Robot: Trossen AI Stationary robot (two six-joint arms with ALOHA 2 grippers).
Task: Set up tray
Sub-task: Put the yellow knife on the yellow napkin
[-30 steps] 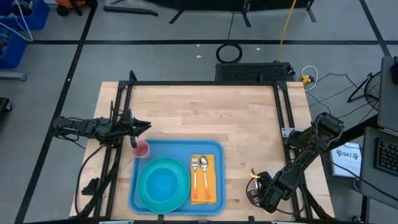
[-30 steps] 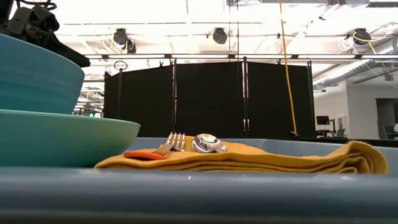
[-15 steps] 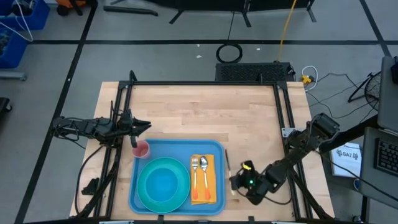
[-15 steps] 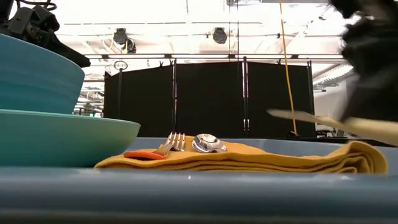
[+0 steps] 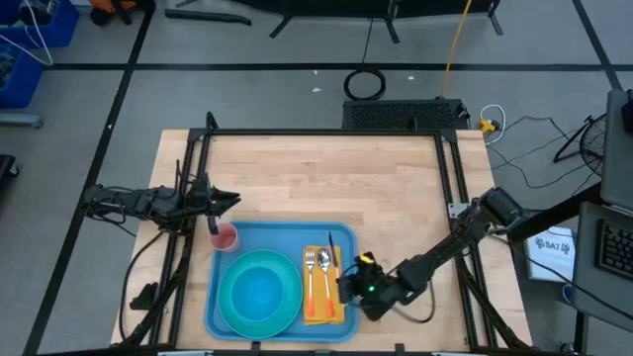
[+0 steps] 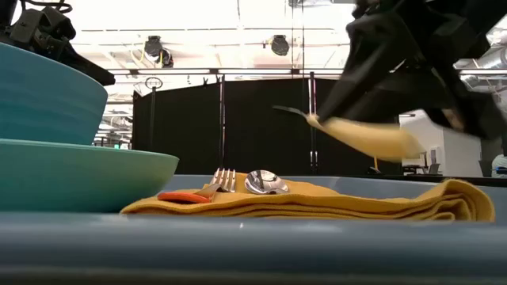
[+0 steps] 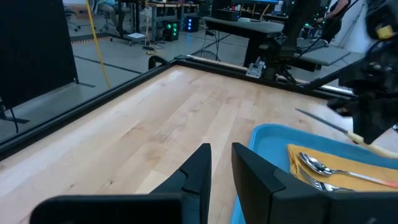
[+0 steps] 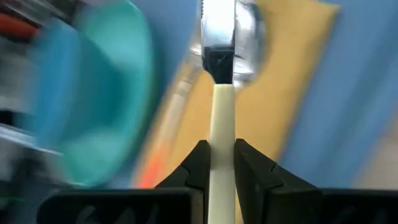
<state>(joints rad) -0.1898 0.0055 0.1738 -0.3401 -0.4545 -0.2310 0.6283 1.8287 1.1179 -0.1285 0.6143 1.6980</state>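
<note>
The light-blue tray lies at the table's near edge. On it sit a teal bowl on a teal plate and a yellow-orange napkin bearing a fork and a spoon. A pink cup stands at the tray's far left corner. My right gripper hovers over the napkin's right edge, shut on a knife. My left gripper waits slightly open near the table's left edge, just beyond the cup. My right gripper pinches the knife's cream handle between its two fingers, with the fingers lying across the handle. The steel blade sticks out ahead of them, toward the table's far side. In the low view the knife is lifted clear above the napkin.
Bare wooden tabletop stretches beyond the tray and to its right. Black frame rails run along the table's sides. In the left wrist view the right arm stands over the tray's right side.
My right gripper has swept from the table's near right corner leftward toward the tray, carrying the knife clear of the table. It now hangs over the napkin's right edge. The tray's contents have stayed put.
</note>
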